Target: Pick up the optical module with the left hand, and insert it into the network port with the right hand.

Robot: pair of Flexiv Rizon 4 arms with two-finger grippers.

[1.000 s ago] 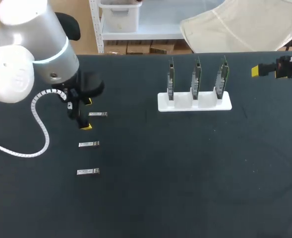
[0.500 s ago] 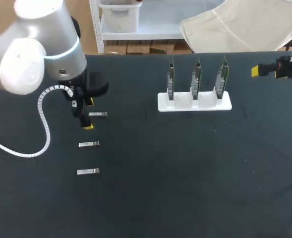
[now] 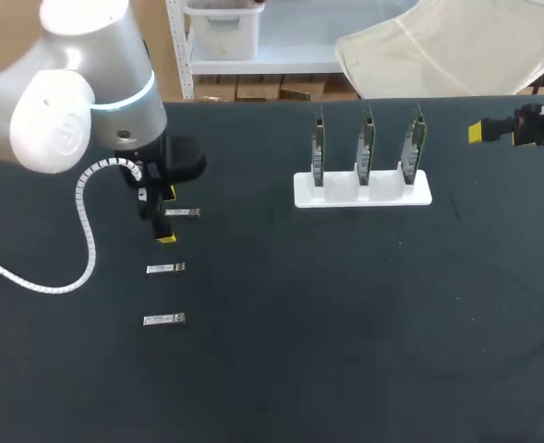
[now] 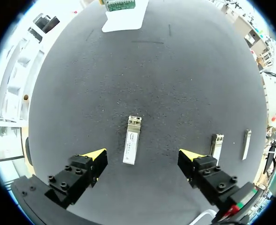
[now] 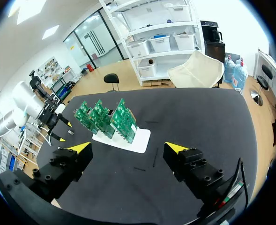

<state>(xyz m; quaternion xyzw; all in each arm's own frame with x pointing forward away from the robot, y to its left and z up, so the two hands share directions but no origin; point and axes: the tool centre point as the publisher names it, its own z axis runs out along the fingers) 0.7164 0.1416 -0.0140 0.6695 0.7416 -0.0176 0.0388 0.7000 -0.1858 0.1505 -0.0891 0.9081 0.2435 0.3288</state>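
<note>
Three small silver optical modules lie in a column on the black table: the far one (image 3: 183, 213), the middle one (image 3: 165, 269) and the near one (image 3: 163, 319). My left gripper (image 3: 164, 215) hangs open just above the far module. In the left wrist view that module (image 4: 132, 146) lies on the table between the open yellow-tipped fingers of the left gripper (image 4: 144, 153), untouched, with the other two (image 4: 216, 146) off to one side. A white stand (image 3: 363, 189) holds three upright green circuit boards (image 3: 366, 143). My right gripper (image 3: 482, 132) is open at the far right edge, well above the table, with the boards (image 5: 108, 119) far ahead.
A white coiled cable (image 3: 79, 231) hangs from my left arm over the table's left part. The black table (image 3: 364, 314) stretches bare across the front and right, with the stand the only tall obstacle.
My left arm has shifted a little to the right and its gripper has settled around the far module. The right arm and all modules have stayed where they were.
</note>
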